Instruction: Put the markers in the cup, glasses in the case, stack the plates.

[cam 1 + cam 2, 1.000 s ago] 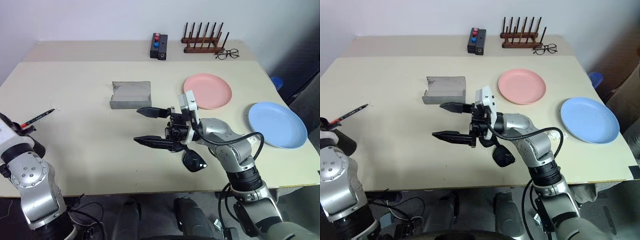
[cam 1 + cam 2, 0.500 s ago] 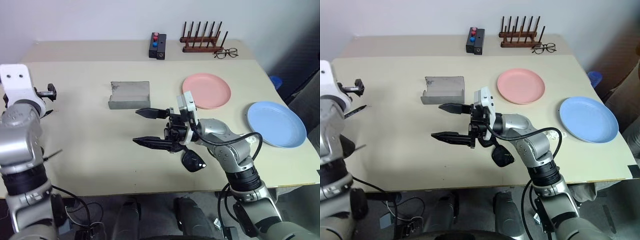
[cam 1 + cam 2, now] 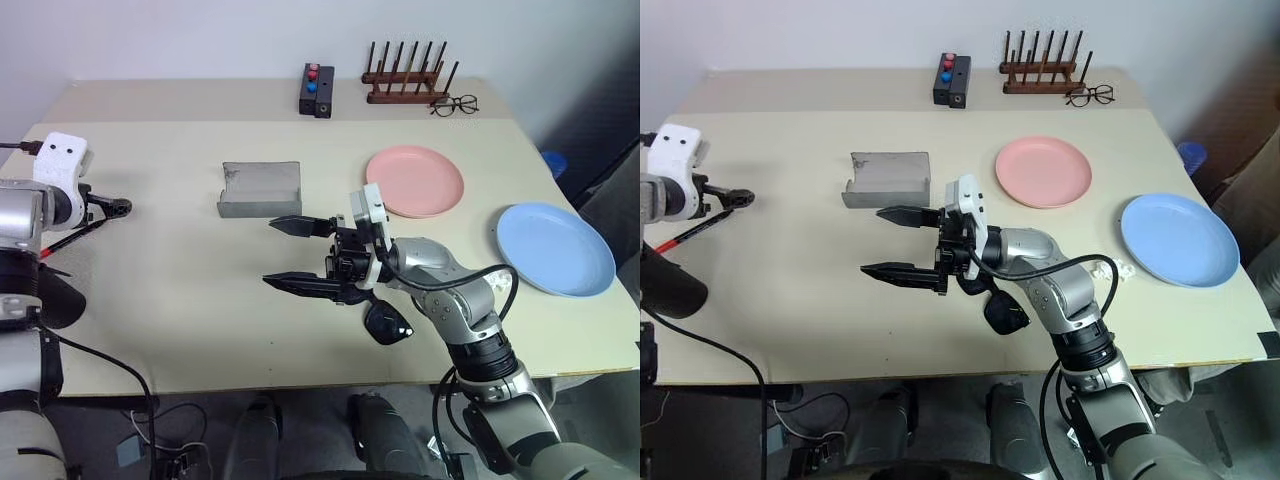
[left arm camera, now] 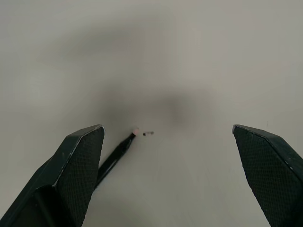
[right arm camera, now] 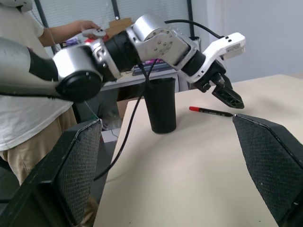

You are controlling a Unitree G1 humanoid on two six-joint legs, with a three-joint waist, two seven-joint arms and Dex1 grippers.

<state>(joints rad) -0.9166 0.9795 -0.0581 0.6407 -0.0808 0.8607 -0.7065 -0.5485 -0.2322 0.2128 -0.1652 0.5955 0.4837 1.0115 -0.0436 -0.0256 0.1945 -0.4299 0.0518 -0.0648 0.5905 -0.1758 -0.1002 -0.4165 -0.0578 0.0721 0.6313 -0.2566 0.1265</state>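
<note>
Black fingers of the left gripper [image 4: 168, 179] stand wide apart and hold nothing. They hang over the black marker with the red cap [image 3: 695, 226], which lies flat on the beige table [image 3: 180, 290]. In the left wrist view the marker's tip lies just inside one finger [image 4: 75, 175], and bare table lies between the two fingers.

The right gripper [image 3: 285, 255] is wide too, with nothing in it. The black sunglasses [image 3: 387, 322] lie on the table just behind its fingers, under the wrist. The grey case [image 3: 260, 189] stands open just past the fingers, apart from them. The pink plate [image 3: 415, 181] and the blue plate [image 3: 554, 249] lie apart from each other, out behind the right gripper.

The right wrist view shows the black cup [image 5: 161, 104] near the table's left edge, close to the marker and the left gripper. It also shows a person [image 5: 28, 94] in a white shirt past that edge.

A wooden rack [image 3: 405, 78], thin clear glasses [image 3: 454, 106] and a small black box [image 3: 318, 90] stand at the far edge. The bare table between the two grippers is wide.
</note>
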